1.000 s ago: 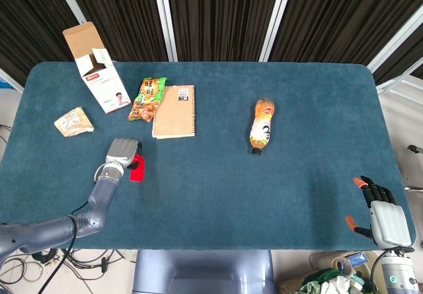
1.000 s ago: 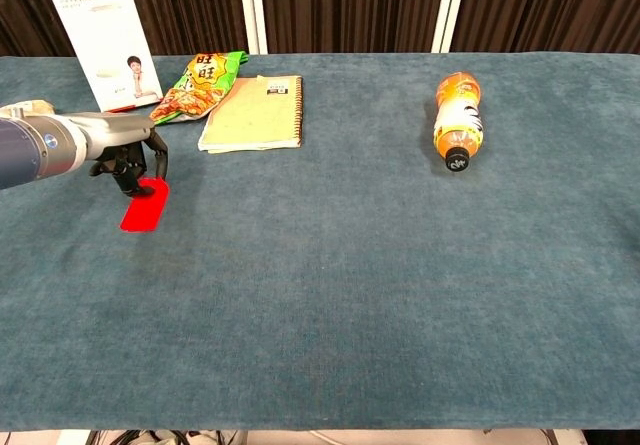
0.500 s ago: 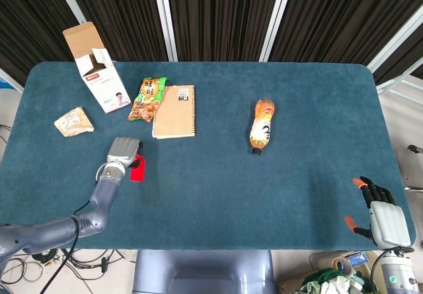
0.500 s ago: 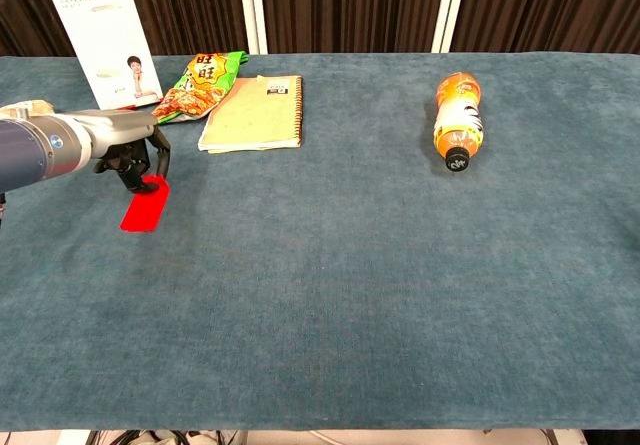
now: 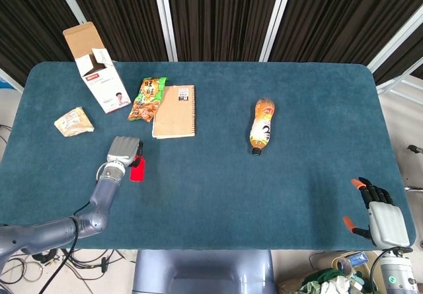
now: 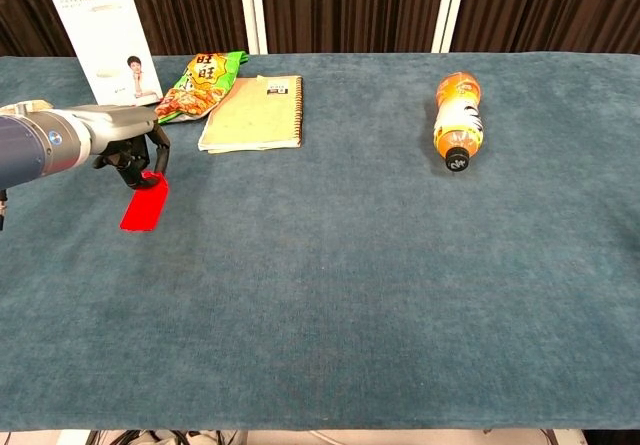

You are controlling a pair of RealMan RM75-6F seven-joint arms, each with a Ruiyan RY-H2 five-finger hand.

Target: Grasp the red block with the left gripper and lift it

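We judge the grasp begun, not finished: our left hand (image 6: 135, 152) curls over the red block's (image 6: 145, 207) 12 o'clock end (a firm hold we cannot tell), the lift remaining.

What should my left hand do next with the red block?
Probably close the fingers onto it before lifting: the left hand sits over the far end of the red block, which lies flat on the table, and no firm grip shows.

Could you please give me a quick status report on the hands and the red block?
Left robot hand over red block's far end, fingertips touching; block flat on table. Right robot hand idle, open. Nothing obstructing.
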